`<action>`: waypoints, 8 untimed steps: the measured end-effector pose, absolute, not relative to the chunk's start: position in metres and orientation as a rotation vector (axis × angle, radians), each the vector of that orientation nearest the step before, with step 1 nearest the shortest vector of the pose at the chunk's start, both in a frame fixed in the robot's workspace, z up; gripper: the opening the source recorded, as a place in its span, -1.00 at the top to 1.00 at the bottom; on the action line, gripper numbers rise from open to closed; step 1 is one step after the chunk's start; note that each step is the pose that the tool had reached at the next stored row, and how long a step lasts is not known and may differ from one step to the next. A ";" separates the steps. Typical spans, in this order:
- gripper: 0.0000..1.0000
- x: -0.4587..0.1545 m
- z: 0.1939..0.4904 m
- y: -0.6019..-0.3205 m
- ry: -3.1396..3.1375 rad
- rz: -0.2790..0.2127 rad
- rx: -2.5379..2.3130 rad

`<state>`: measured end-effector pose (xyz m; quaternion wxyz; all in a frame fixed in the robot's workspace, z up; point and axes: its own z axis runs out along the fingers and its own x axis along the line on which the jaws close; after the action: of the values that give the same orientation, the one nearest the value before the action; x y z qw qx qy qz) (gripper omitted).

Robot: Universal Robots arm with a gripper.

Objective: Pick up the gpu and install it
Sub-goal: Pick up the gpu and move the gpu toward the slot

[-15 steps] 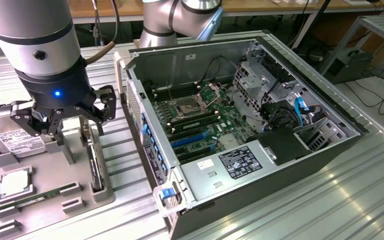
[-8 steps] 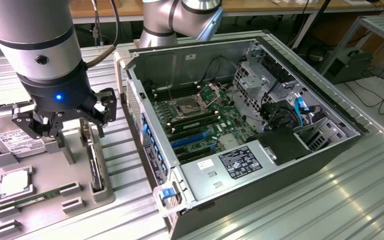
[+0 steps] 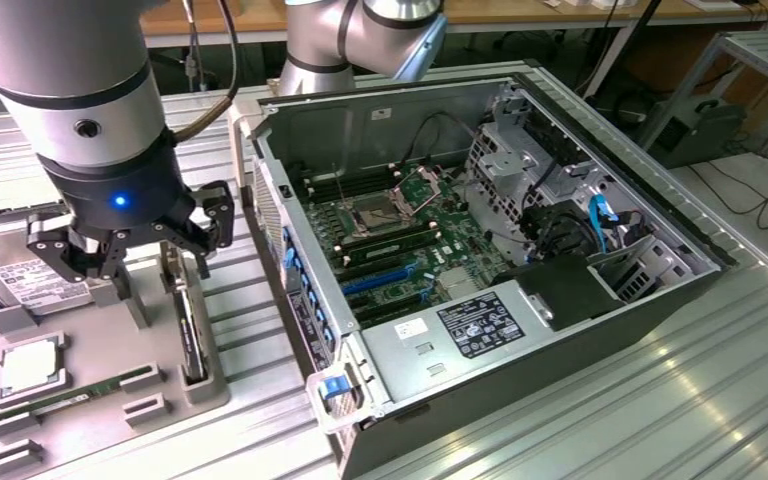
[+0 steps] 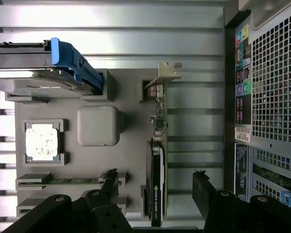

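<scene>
gpu [image 4: 155, 187] shroud: "NVIDIA" | black label [image 3: 488, 325] inside case [image 3: 631, 345]: print too small to read

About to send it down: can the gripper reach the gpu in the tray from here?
Probably yes. The gpu stands on edge in its tray slot, and the gripper's open fingers straddle it from above with nothing between. The hard drive and CPU sit off to one side.

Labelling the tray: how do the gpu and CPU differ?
The gpu stands on edge; the CPU lies flat in a square recess. The gpu is long, green and black; the CPU is a silver square. The open gripper straddles the gpu, not the CPU. Both sit in the grey tray.
</scene>
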<state>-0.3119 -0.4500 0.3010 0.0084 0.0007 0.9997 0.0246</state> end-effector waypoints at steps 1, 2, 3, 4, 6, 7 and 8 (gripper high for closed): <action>-0.44 -0.312 0.300 -0.450 3.124 0.077 0.001; -0.44 -0.312 0.300 -0.450 3.124 0.077 0.001; -0.44 -0.312 0.299 -0.450 3.124 0.077 0.000; -0.44 -0.312 0.299 -0.451 3.124 0.077 0.000; -0.44 -0.312 0.298 -0.451 3.124 0.077 -0.001; -0.44 -0.312 0.297 -0.451 3.124 0.077 -0.001; -0.44 -0.312 0.296 -0.451 3.124 0.077 -0.002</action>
<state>-0.3119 -0.4509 0.2965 0.0084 -0.0005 0.9997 0.0246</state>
